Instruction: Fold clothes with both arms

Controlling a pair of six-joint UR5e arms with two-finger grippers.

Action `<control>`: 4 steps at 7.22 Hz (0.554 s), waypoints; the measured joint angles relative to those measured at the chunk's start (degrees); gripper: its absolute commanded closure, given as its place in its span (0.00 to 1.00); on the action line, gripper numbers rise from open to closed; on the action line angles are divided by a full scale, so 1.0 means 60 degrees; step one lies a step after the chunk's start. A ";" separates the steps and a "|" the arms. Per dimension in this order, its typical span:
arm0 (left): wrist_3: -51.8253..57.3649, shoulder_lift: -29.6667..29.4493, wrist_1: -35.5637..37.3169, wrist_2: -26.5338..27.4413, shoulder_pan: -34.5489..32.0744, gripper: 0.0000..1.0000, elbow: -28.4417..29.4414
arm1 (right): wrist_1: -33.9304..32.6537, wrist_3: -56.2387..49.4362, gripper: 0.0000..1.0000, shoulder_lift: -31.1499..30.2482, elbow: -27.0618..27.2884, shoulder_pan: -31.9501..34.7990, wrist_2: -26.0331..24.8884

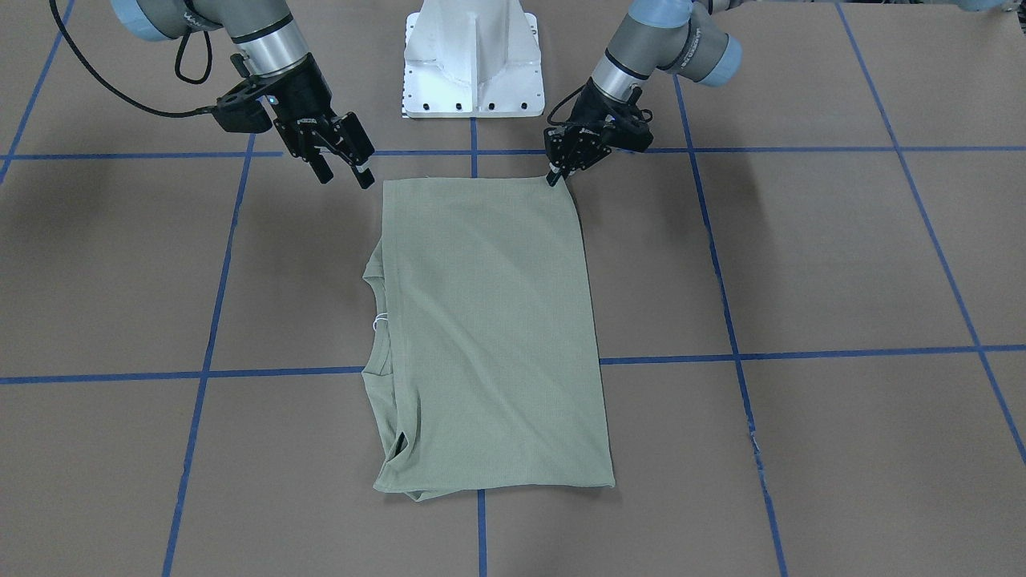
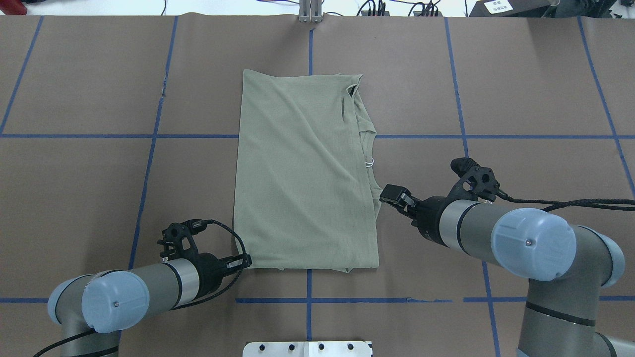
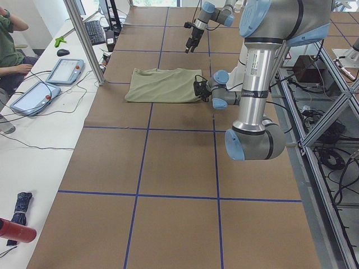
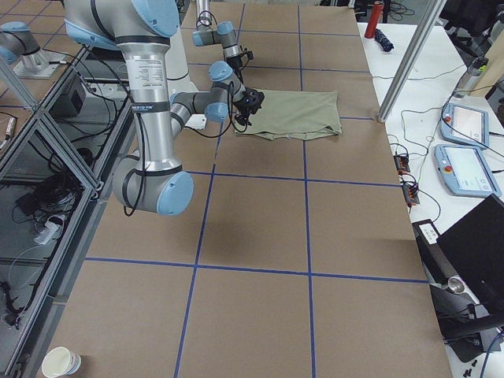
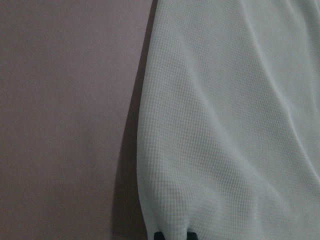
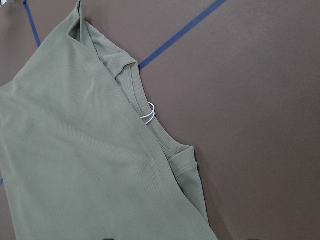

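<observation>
The sage-green shirt [image 1: 489, 336] [image 2: 302, 173] lies folded into a long rectangle on the brown table, with its collar and white loop [image 1: 379, 320] [image 6: 148, 114] on the robot's right side. My left gripper [image 1: 553, 178] [image 2: 245, 260] is low at the shirt's near left corner, shut on the fabric edge. In the left wrist view the fabric [image 5: 225, 125] runs down between the fingertips [image 5: 158, 235]. My right gripper [image 1: 345, 172] [image 2: 392, 194] hovers open just off the near right corner, touching nothing. The right wrist view looks down on the collar side of the shirt [image 6: 75, 165].
The white pedestal base [image 1: 473, 64] stands between the arms at the robot's edge. Blue tape lines [image 1: 208, 344] grid the table. A metal post [image 3: 84, 39] and a side desk with tablets [image 3: 66, 70] and a seated person [image 3: 11, 45] lie beyond the far edge.
</observation>
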 measured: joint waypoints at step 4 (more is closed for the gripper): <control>0.0016 -0.0047 0.0005 -0.0009 0.0000 1.00 -0.0122 | -0.3126 0.2290 0.24 0.2010 -0.0562 -0.1113 -0.0523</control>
